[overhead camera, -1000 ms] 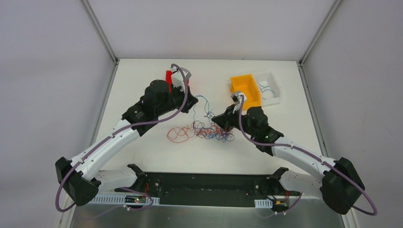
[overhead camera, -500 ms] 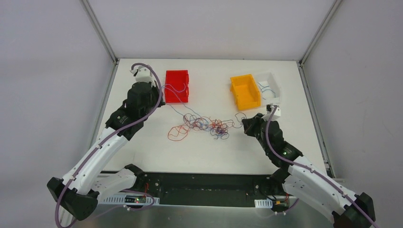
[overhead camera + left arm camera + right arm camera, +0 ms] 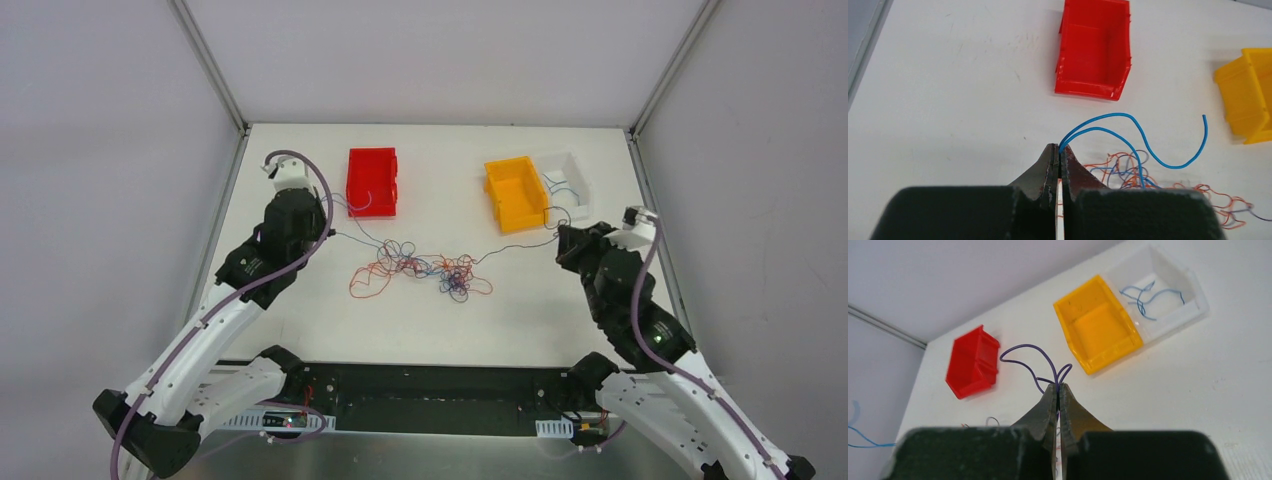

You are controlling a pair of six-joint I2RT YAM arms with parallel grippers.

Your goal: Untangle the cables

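Observation:
A small knot of thin red, blue and dark cables (image 3: 430,272) lies on the white table between the arms. My left gripper (image 3: 328,212) is at the left, just left of the red bin, shut on a blue cable (image 3: 1108,124) that loops out from its tips (image 3: 1058,148) and runs back down into the knot. My right gripper (image 3: 562,236) is at the right, below the yellow bin, shut on a dark purple cable (image 3: 1023,351) that loops from its tips (image 3: 1058,386). That strand stretches left to the knot.
A red bin (image 3: 372,181) stands at the back left. A yellow bin (image 3: 515,193) stands at the back right, with a clear white bin (image 3: 575,180) holding blue cable pieces beside it. Metal frame rails edge the table on both sides.
Both arms have swung outward from the knot, left arm to the left, right arm to the right, each pulling a strand. The knot has stretched and thinned. The red bin is now uncovered.

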